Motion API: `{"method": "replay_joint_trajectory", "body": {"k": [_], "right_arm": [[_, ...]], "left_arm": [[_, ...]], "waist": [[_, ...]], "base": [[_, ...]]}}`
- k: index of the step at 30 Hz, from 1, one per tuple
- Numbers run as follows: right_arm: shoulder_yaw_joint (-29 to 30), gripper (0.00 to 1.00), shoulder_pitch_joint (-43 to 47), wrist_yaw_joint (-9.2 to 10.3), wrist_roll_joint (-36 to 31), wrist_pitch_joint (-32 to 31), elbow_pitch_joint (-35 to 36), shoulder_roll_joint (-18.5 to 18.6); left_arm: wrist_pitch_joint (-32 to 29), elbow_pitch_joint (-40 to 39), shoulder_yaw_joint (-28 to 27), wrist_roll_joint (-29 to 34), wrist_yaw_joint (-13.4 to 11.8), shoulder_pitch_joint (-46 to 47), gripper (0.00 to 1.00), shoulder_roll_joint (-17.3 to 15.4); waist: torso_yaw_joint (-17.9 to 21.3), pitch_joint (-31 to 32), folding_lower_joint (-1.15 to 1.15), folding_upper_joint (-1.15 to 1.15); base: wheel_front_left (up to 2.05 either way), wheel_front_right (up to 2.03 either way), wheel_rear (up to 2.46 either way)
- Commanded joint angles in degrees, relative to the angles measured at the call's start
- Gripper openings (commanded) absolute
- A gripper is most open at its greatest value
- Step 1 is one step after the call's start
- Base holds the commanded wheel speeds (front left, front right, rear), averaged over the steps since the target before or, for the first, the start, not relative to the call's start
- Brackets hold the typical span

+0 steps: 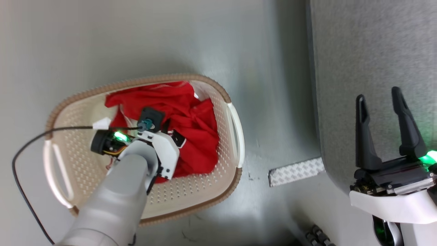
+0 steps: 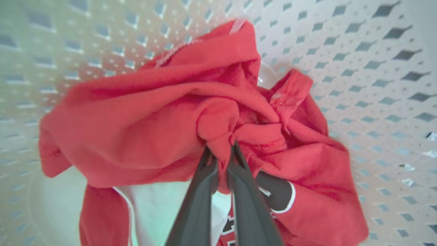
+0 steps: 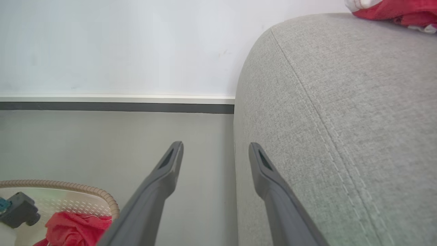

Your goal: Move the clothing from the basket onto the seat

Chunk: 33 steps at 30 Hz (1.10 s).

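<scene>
The basket stands on the floor, with the red clothing heaped in its far half. My left arm reaches down into it from above. In the left wrist view my left gripper is shut on a bunched fold of the clothing, with the perforated basket wall behind it. My right gripper is open and holds nothing, at the edge of the seat. The right wrist view has my right gripper between floor and the seat, where a red garment lies on top.
A pale patterned tape strip lies on the grey floor between basket and seat. A black cable loops from my left wrist past the basket's left side. A wall with a dark skirting runs behind.
</scene>
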<state>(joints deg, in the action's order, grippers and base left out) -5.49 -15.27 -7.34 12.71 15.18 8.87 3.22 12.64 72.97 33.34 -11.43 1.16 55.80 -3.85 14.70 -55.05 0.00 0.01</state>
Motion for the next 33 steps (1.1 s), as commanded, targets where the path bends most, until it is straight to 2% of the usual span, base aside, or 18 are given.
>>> {"method": "replay_joint_trajectory", "body": {"k": [1, 10, 18, 33], "right_arm": [[0.2, 1.00, -0.7, -0.20, 0.2, -0.1, -0.8, -0.3], [2.1, 1.00, 1.7, -0.20, -0.8, -0.1, -5.7, -0.3], [4.4, 1.00, 6.5, -0.20, -1.6, -0.1, -10.5, 0.6], [4.2, 1.00, 15.8, -0.20, -2.6, -0.1, -16.2, 2.7]], "left_arm": [[0.9, -0.5, -0.2, -0.7, 0.2, -1.1, 0.00, 0.2], [2.6, -5.9, 0.0, -2.9, -0.6, -5.6, 0.00, 0.8], [2.5, -18.9, -2.7, -5.3, -3.5, -15.5, 0.00, 0.7], [2.5, -40.4, -9.0, -4.5, -7.9, -34.9, 0.00, -5.1]], "waist": [[-0.8, 2.5, 0.00, -0.01], [-3.9, 14.2, 0.00, -0.01], [-6.9, 28.3, 0.00, -0.01], [-11.8, 49.1, 0.00, -0.01]], "base": [[0.00, 0.00, 0.00], [0.00, 0.00, 0.00], [0.00, 0.00, 0.00], [0.00, 0.00, 0.00]]}}
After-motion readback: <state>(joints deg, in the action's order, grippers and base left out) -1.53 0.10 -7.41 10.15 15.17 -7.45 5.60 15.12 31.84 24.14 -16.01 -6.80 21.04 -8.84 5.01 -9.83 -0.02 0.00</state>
